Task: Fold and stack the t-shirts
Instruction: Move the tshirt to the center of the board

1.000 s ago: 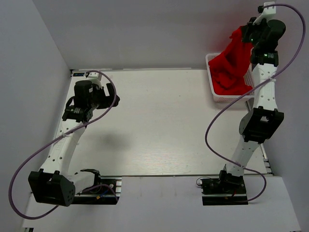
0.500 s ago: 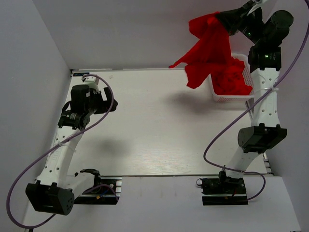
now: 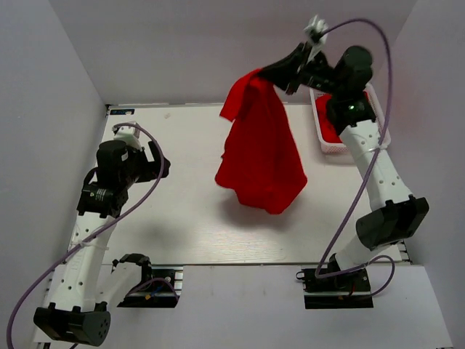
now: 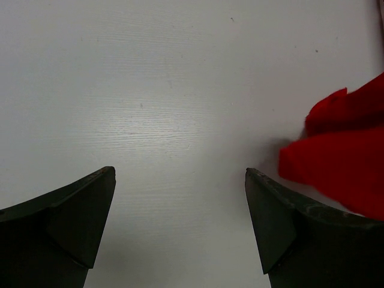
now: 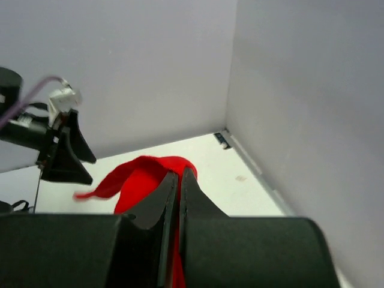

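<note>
While it hangs: red t-shirt (image 3: 261,156), over table (image 3: 182,218) centre.
Right gripper (image 3: 282,73): clamped on its top, 12 o'clock.
Left gripper (image 4: 179,173): jaws wide, empty, 9 o'clock.

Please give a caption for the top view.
Right gripper holds one bright red cloth t-shirt over the white table; left gripper open.

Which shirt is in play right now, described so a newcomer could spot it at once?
Start at the white table and find the basket at its far right corner. Just left of it, the right hand is shut on a red shirt that hangs over the table's middle. Unlike the red shirts heaped in the basket, it dangles full length from the hand.
</note>
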Robot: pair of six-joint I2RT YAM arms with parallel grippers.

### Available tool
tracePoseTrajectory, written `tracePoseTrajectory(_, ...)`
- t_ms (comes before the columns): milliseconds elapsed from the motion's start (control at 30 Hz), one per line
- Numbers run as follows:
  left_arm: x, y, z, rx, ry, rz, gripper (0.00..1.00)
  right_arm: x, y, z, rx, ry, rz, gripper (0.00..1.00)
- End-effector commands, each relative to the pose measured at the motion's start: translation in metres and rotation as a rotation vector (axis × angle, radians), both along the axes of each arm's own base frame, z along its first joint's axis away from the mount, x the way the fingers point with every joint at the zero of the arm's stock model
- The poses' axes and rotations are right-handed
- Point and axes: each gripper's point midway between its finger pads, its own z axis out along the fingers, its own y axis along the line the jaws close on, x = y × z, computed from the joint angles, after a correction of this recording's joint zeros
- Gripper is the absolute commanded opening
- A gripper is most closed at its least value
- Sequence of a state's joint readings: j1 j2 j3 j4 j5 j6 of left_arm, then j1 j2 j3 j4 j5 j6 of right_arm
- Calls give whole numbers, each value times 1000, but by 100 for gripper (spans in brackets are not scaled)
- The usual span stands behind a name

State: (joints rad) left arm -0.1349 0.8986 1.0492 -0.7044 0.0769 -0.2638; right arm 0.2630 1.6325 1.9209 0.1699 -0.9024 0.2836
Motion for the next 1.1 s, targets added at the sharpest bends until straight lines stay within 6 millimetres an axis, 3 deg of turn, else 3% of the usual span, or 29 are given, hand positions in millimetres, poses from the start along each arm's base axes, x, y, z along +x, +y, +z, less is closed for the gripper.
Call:
tracePoseTrajectory(0,-12,7,-6,13,19,35,99,11,20,-63,-56,53,-57,0)
tracePoseTrajectory(33,-14,7,-9,15,32,35,99,8,22,-74,-60,71,-63,0)
tracePoseTrajectory(67,-14,9,-13,22,41,44,99,20,23,-150,-114,233,-108,0)
tracePoseTrajectory(100,-17,10,-12,22,41,45,99,12,30,-155,-96,203,-94,0)
tracePoseTrajectory(133,-19,10,-18,25,60,44,99,6,31,-173,-101,226,-91,0)
tracePoseTrajectory(167,-21,10,-20,27,71,44,99,-5,34,-245,-147,373,-98,0)
tracePoseTrajectory(233,-23,10,-22,29,80,44,99,-14,34,-279,-172,423,-103,0)
tracePoseTrajectory(300,-23,8,-28,26,101,35,99,-24,31,-342,-266,569,-157,0)
tracePoseTrajectory(367,-25,6,-38,22,125,22,99,-24,29,-369,-330,610,-202,0)
tracePoseTrajectory(400,-25,3,-40,6,140,15,99,-28,26,-386,-380,681,-214,8)
tracePoseTrajectory(467,-24,-1,-45,-3,154,-2,99,-27,26,-397,-418,687,-242,76)
tracePoseTrajectory(500,-25,-3,-52,-7,176,-13,99,-28,25,-401,-430,704,-251,90)
tracePoseTrajectory(633,-21,-7,-56,-23,195,-23,99,-16,21,-377,-400,687,-331,90)
tracePoseTrajectory(767,-17,-16,-57,-50,198,-62,99,-11,4,-339,-336,670,-443,90)
tracePoseTrajectory(833,-16,-24,-60,-67,203,-98,99,-9,-16,-320,-293,640,-553,90)
tracePoseTrajectory(900,-12,-35,-63,-102,210,-149,99,-7,-34,-317,-269,660,-668,90)
tracePoseTrajectory(967,-7,-46,-68,-134,217,-197,99,-17,-48,-308,-228,662,-715,90)
tracePoseTrajectory(1067,-6,-61,-84,-198,263,-258,99,-24,-81,-318,-238,714,-875,90)
